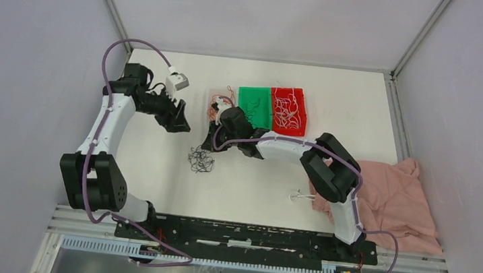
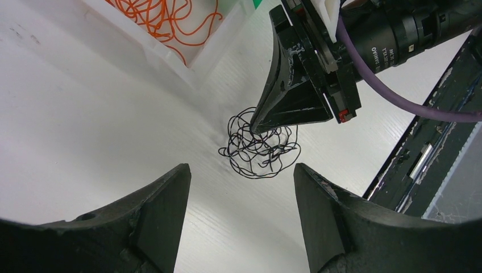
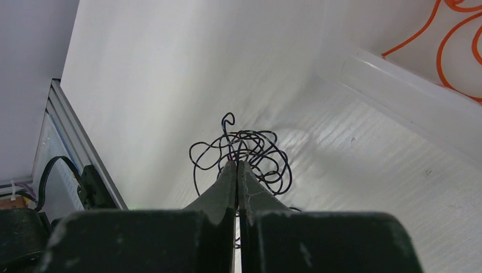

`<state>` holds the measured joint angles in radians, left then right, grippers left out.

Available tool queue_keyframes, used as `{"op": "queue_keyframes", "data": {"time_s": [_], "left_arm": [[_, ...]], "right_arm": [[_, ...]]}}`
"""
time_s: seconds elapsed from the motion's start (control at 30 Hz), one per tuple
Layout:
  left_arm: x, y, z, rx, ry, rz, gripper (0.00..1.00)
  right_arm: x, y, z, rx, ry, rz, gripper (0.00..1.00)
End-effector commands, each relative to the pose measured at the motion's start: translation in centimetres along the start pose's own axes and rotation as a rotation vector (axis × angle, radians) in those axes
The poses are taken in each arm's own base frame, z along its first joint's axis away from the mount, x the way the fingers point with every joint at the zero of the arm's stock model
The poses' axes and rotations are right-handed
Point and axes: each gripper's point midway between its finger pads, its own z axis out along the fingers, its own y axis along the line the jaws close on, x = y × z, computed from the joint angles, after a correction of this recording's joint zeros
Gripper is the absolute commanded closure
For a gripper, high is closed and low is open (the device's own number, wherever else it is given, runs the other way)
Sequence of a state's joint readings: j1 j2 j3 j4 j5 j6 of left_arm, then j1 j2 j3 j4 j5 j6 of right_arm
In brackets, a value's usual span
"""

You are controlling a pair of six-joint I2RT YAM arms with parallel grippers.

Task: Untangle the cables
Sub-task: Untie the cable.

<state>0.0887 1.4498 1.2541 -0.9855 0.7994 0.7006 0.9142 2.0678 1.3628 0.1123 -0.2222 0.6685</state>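
Observation:
A small tangle of black cables [image 1: 200, 160] lies on the white table; it also shows in the left wrist view [image 2: 260, 152] and the right wrist view [image 3: 253, 143]. My right gripper [image 1: 214, 142] is shut, its tips [image 3: 237, 165] pinching a strand at the top of the tangle, as the left wrist view [image 2: 257, 126] also shows. My left gripper [image 2: 241, 170] is open and empty, above the table a little to the left of the tangle [image 1: 179, 122]. Orange cables [image 1: 221, 102] lie in a white tray [image 2: 170, 54].
A green tray [image 1: 254, 105] and a red tray [image 1: 289, 111] holding white cables stand behind the right gripper. A pink cloth [image 1: 388, 199] lies at the right edge. A few white cables [image 1: 300, 197] lie beside it. The arms' black base rail [image 1: 242, 235] runs along the near edge.

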Motion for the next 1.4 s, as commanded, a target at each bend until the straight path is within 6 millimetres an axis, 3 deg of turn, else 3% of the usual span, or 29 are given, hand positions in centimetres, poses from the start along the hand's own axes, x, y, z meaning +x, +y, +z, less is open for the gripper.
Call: {"op": "queue_keyframes", "data": {"time_s": [0.0, 0.17, 0.37, 0.5, 0.67, 0.93, 1.17, 1.37], "left_arm": [[-1.0, -1.2, -0.8, 0.033, -0.051, 0.106, 0.26], [0.7, -4.8, -0.9, 0.168, -0.062, 0.213, 0.26], [2.7, -6.9, -1.2, 0.238, -0.030, 0.245, 0.35], [2.5, -8.2, -1.4, 0.255, -0.082, 0.274, 0.41], [1.5, -8.3, -1.5, 0.196, -0.136, 0.330, 0.44], [0.4, -8.4, -1.2, 0.142, -0.185, 0.376, 0.60], [-0.9, -7.2, -1.7, 0.017, -0.224, 0.509, 0.73], [0.0, -7.6, -1.2, 0.015, -0.198, 0.558, 0.75]], "right_arm": [[-3.9, 4.1, -2.2, -0.122, -0.109, -0.053, 1.00], [-5.2, 6.7, -5.1, -0.208, -0.150, -0.078, 1.00], [-6.4, 9.6, -8.5, -0.318, -0.217, -0.069, 1.00], [-6.6, 10.8, -9.7, -0.365, -0.222, -0.062, 1.00], [-6.6, 12.0, -10.6, -0.417, -0.204, -0.062, 1.00], [-6.4, 13.7, -11.3, -0.481, -0.174, -0.061, 0.99], [-5.8, 14.8, -11.6, -0.529, -0.138, -0.053, 0.99], [-5.8, 15.7, -12.0, -0.562, -0.128, -0.048, 0.99]]}}
